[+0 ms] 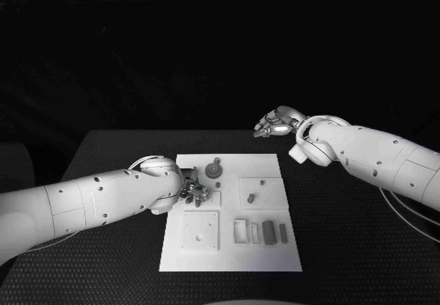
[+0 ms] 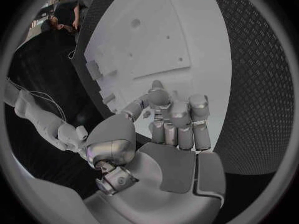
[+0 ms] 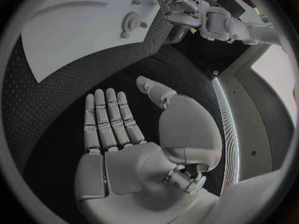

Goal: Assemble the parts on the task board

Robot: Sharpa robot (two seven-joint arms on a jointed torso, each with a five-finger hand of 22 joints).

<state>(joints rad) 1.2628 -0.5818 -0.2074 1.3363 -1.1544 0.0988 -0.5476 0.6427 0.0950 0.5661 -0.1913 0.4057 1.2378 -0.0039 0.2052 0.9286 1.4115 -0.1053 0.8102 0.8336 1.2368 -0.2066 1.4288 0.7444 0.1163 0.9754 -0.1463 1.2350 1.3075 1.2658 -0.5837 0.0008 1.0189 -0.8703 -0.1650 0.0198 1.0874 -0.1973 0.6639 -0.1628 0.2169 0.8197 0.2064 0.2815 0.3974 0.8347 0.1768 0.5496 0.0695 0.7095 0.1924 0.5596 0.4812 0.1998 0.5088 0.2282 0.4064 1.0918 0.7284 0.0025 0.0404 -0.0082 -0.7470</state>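
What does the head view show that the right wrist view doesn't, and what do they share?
Head view alone: the row of upright parts along the task board's near edge. Right wrist view alone: the right hand's palm, fingers straight and apart, holding nothing, above black table. Both share the board, the round gear-like part and the left arm.
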